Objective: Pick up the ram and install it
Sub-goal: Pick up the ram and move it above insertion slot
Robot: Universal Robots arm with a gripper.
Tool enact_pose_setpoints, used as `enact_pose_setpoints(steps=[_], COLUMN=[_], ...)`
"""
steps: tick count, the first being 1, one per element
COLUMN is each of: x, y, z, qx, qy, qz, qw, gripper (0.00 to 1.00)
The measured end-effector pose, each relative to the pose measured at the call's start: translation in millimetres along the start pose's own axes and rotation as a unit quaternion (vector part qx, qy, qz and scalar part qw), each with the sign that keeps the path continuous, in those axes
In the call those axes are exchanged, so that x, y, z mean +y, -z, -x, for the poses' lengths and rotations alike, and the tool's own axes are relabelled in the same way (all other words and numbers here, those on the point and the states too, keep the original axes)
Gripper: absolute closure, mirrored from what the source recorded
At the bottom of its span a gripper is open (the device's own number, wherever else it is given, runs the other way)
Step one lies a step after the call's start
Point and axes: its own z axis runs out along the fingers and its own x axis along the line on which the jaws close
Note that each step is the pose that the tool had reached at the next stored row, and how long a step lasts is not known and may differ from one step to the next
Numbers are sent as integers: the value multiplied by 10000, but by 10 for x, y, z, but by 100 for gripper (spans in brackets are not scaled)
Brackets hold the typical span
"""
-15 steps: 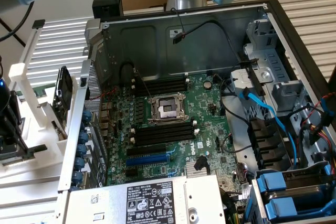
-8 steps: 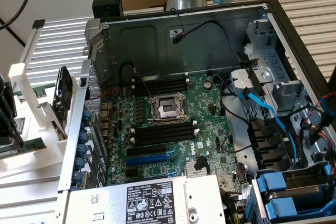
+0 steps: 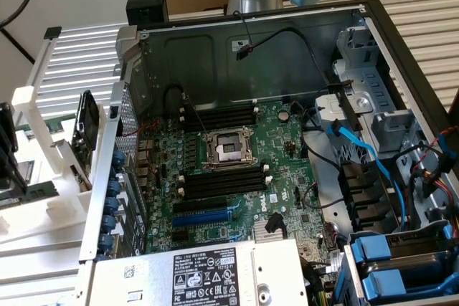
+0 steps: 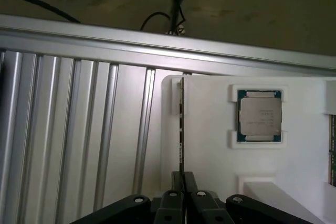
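- Gripper (image 4: 183, 178): the fingers (image 4: 191, 183) were drawn almost together, one against each flat face of the ram (image 4: 181, 124). This was judged a closed grip on the board's near end.
- Ram: it was held on edge in the gripper, above the white holder (image 4: 210, 150), showing edge-on as a thin dark line. So far as could be judged, it had already been lifted out of its slot.
- Governing relation: the ram's long axis ran straight away from the gripper, in line with the narrow gap between the fingers — no offset to either side was noted.
- Processor chip (image 4: 260, 115): this square silver part sat in its own recess of the same holder, beside the ram but apart from it.
- Destination: the open computer case (image 3: 201, 55) held the motherboard (image 3: 287, 155), whose long black memory slots (image 3: 221, 183) appeared unoccupied. The holder stood outside the case on the exterior view's left — well apart from those slots.
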Motion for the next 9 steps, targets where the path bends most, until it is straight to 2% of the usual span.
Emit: enact_pose_setpoints(steps=[3, 9], x=[1, 5], y=[84, 348], z=[2, 9], qx=[1, 1], qy=[-56, -70], qz=[-1, -2], qw=[10000, 10000], gripper=[88, 88])
